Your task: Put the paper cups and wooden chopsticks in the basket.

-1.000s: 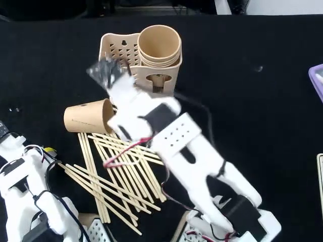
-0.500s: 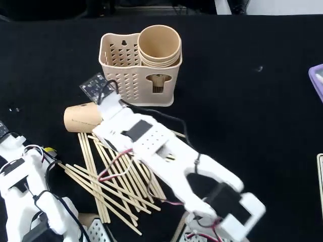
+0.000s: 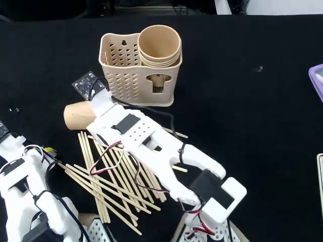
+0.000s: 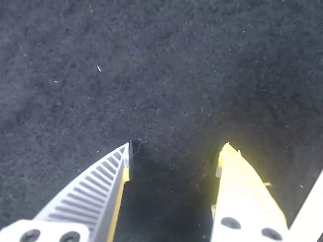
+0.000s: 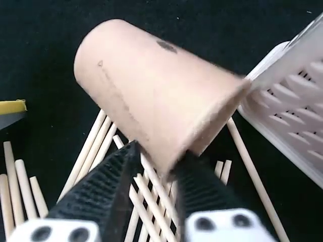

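A paper cup [image 3: 76, 115] lies on its side on the black cloth, left of the beige basket [image 3: 121, 75]. My right gripper [image 3: 96, 114] is at the cup's mouth. In the right wrist view the gripper [image 5: 159, 156] is closing, with the lower rim of the cup [image 5: 151, 96] between its black fingers. Several wooden chopsticks [image 3: 116, 176] lie scattered under the right arm and below the cup. A stack of paper cups [image 3: 159, 44] stands in the basket's right half. My left gripper [image 4: 174, 151] rests part open on bare black cloth.
The left arm [image 3: 25, 191] rests at the table's lower left corner. A purple object [image 3: 317, 78] shows at the right edge. The basket's perforated wall [image 5: 292, 106] is close beside the lying cup.
The right arm has swung left and down from in front of the basket to the lying cup, stretching low over the chopsticks. The left arm has not moved.
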Tool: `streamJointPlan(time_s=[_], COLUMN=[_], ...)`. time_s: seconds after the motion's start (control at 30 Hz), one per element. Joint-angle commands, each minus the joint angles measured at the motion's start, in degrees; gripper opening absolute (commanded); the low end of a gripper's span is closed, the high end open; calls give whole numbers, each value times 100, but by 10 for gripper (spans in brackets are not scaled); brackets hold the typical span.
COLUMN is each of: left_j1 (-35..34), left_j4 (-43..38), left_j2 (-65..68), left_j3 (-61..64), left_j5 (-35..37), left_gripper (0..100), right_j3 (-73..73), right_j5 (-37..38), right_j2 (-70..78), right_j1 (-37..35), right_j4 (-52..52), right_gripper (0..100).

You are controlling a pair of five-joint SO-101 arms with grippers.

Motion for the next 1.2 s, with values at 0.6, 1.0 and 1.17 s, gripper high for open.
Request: streamJointPlan(time_s=[0.6,1.0,1.17], left_j1=[57,57,57], left_j4=[-79,-79,-79], left_j2=[-62,-62,-62], left_j3=[-84,-84,-75], left_j5=[-35,-35,-35], left_gripper=[278,278,278], right_j3=[-1780,-3556,-3969], right_j5=[2470,4993,5248], right_j2=[-5024,-3055,-2369], right_j1=[1231,2171,2382], right_j4=[3701,3815,3842], right_gripper=[10,10,10])
